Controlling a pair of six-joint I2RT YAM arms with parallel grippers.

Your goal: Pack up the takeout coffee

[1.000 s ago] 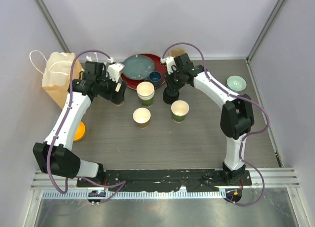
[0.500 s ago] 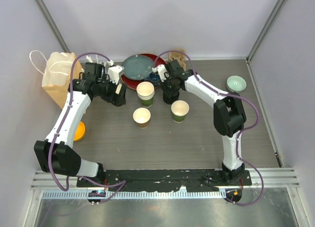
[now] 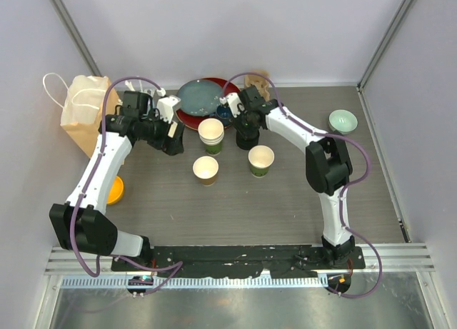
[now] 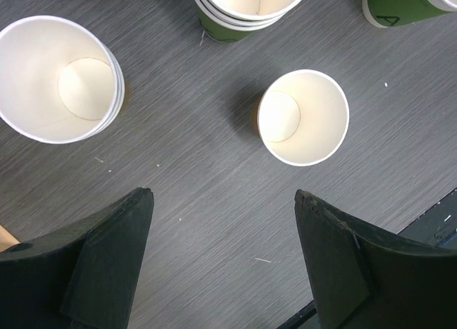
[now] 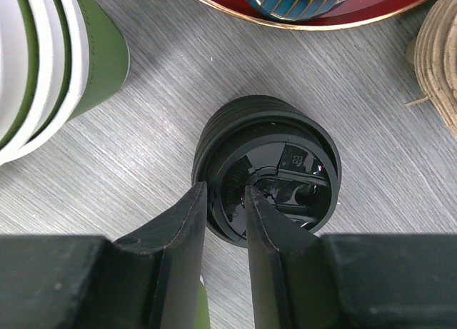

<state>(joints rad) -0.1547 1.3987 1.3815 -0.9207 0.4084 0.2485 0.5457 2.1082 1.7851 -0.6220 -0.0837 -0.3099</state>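
Observation:
The brown-sided cup (image 3: 206, 170) (image 4: 303, 117) and the green-sided cup (image 3: 260, 160) (image 4: 403, 1) stand upright and empty mid-table. Behind the green cup is a stack of black lids (image 5: 285, 165). My right gripper (image 3: 248, 135) (image 5: 225, 193) is down on it, jaws narrow but still apart. One finger is outside the top lid's rim and the other inside it. My left gripper (image 3: 171, 140) (image 4: 223, 197) hangs wide open over bare table, left of the brown cup, holding nothing.
A tall green cup stack (image 3: 211, 135) (image 5: 43, 65) stands close left of the lids, and a brown-sided stack (image 4: 61, 79) sits by my left gripper. Behind are a red plate (image 3: 187, 115), blue cup (image 3: 225, 113) and paper bag (image 3: 84, 111). A teal bowl (image 3: 342, 119) sits right.
My right gripper has shifted slightly left and down onto the lid stack, and its jaws have narrowed around the top lid's rim. The left arm has barely moved.

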